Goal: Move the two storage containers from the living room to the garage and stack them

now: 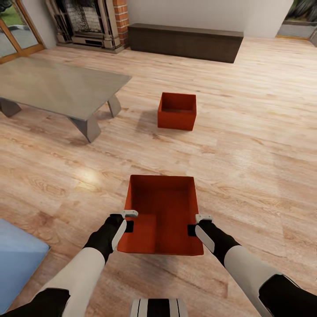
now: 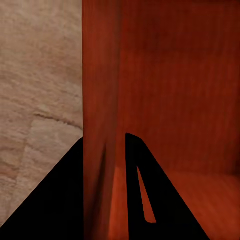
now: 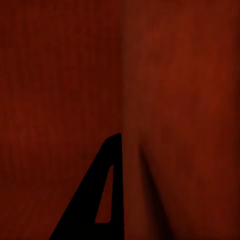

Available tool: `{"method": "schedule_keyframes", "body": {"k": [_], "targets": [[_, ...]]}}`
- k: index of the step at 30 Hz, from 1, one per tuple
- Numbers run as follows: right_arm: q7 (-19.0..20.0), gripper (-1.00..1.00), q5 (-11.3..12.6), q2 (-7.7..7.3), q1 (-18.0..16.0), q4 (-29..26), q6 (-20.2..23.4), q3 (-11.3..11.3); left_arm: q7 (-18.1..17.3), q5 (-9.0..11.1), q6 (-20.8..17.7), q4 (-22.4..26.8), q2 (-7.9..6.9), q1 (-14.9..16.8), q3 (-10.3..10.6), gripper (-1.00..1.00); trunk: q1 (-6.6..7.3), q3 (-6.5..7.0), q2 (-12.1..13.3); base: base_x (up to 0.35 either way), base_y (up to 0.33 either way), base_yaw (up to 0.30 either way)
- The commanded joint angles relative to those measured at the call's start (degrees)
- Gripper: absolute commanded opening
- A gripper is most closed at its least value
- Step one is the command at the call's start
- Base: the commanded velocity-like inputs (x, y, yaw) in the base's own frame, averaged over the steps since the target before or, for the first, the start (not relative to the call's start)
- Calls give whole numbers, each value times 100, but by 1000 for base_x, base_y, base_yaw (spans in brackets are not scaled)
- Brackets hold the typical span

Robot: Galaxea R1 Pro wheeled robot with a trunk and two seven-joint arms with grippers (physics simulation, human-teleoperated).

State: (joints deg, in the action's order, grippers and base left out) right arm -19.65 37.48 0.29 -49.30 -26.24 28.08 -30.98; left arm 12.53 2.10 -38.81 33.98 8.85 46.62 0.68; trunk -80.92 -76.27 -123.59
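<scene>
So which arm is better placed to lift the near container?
Neither alone: the left gripper straddles the near container's left wall, the right gripper its right wall. If one must lead, left; its wrist view shows fingers on both sides of the wall.

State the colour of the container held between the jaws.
Plain red-orange, clearest in the head view: held container.

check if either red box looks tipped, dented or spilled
Nothing stands out. The near container sits level between the left pincer and right pincer; the far container stands upright on the wood floor.
</scene>
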Motion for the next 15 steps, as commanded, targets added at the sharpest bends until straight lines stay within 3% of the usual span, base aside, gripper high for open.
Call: {"method": "schedule_keyframes", "body": {"k": [1,6,15], "targets": [[-73,-100,-241,-111,-9,-47,14,-15,57,-166,-74,-5,-6,-3,12,-100,23,15,40,0,0,0],[-72,-100,-241,-210,-9,-379,20,2,57,-166,-74,-5,-6,-3,11,-100,133,105,241,0,0,0],[-78,-100,-241,-217,-9,-426,26,4,56,-166,-74,-5,-6,-3,15,-100,331,266,602,0,0,0]]}}
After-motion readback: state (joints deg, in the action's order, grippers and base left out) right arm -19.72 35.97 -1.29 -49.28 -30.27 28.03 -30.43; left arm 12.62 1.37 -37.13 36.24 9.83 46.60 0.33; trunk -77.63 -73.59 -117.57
